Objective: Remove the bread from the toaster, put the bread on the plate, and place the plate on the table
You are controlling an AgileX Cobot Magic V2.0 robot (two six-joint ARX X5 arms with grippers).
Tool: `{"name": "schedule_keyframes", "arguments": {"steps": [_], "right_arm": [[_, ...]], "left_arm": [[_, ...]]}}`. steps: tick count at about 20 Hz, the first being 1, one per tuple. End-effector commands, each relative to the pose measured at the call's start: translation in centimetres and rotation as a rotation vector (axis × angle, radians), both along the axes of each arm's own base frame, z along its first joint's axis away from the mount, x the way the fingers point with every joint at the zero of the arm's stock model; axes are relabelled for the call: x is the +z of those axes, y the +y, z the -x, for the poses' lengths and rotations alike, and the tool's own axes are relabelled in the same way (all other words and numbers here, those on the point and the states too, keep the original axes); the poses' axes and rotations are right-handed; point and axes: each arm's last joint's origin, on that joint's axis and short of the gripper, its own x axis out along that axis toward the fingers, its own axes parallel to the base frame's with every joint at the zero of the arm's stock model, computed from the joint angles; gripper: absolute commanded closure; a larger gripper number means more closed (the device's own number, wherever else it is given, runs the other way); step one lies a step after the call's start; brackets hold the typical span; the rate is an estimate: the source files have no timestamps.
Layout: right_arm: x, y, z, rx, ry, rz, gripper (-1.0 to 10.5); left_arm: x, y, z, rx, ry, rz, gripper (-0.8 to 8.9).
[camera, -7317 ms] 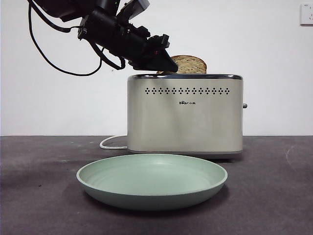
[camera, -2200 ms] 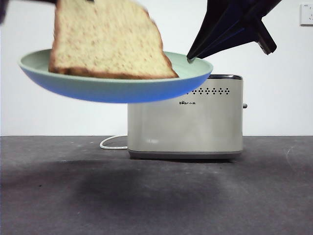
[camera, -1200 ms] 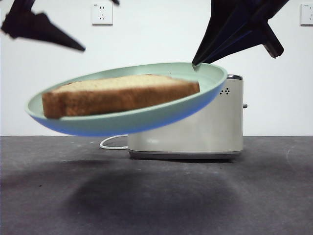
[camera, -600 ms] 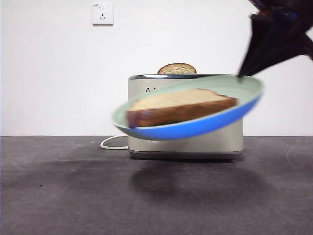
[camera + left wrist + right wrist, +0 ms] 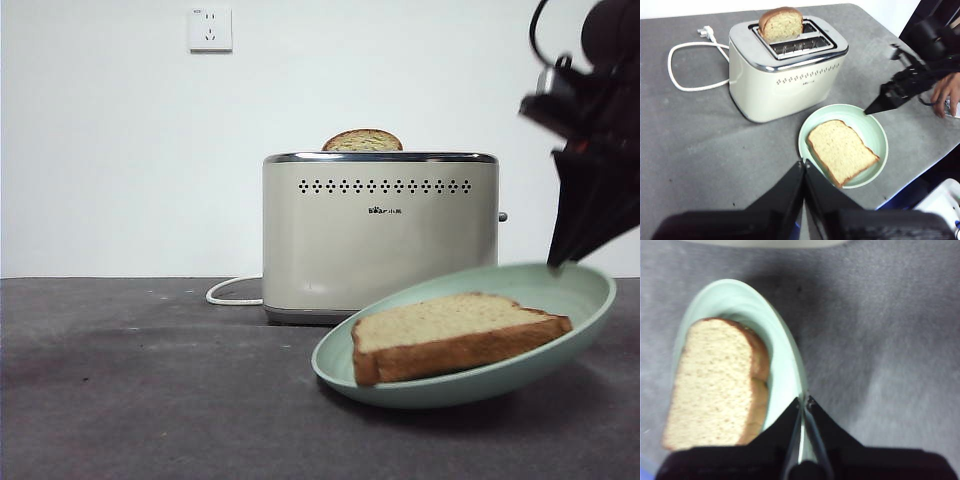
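- the right gripper (image 5: pixel 804 402) had its black jaws clenched on the raised rim of the round, pale mint-green plate (image 5: pixel 590 300), seen in the front view coming down from the upper right corner (image 5: pixel 560 262).
- the plate was tilted, its gripped edge raised and its opposite edge low at the dark grey-brown matte worktop (image 5: pixel 150 400), just in front of the boxy cream toaster with the chrome top rim (image 5: pixel 380 235).
- the whole slice of pale bread (image 5: pixel 450 335) lay flat inside the plate (image 5: pixel 875 132), crust toward the lower side.
- a second slice with a domed top (image 5: pixel 362 140) stood in the toaster's slot (image 5: pixel 781 24).
- the left gripper (image 5: pixel 804 162) hung above the worktop near the plate, its jaws pressed together and grasping nothing.
- a white cord (image 5: pixel 677 60) lay looped beside the toaster.
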Motion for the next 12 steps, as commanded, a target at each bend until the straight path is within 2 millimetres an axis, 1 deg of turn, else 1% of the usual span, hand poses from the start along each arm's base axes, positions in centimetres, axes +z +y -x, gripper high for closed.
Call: {"name": "schedule_keyframes", "arguments": {"steps": [1,3,6,7,10,12], "right_arm": [[-1.4,0.1,-0.7,0.01,0.034,0.0,9.6],[-2.6,0.1,-1.3,0.013,0.059,0.011,9.6],[-3.7,0.2,-1.9,0.02,0.072,0.019,9.6],[-3.9,0.2,-1.9,0.027,0.071,0.024,9.6],[-4.0,0.0,-2.1,0.027,0.044,0.111,9.6],[-4.1,-0.1,-2.1,0.024,0.041,0.122,9.6]], "left_arm": [[-0.1,0.0,-0.1,-0.003,0.003,-0.016,8.22],[-0.1,0.0,0.0,-0.003,0.004,-0.017,8.22],[-0.1,0.0,-0.1,-0.003,0.003,-0.017,8.22],[-0.1,0.0,-0.1,-0.003,0.003,-0.016,8.22],[-0.1,0.0,-0.1,-0.002,0.003,-0.016,8.22],[-0.1,0.0,-0.1,-0.002,0.002,-0.016,8.22]]}}
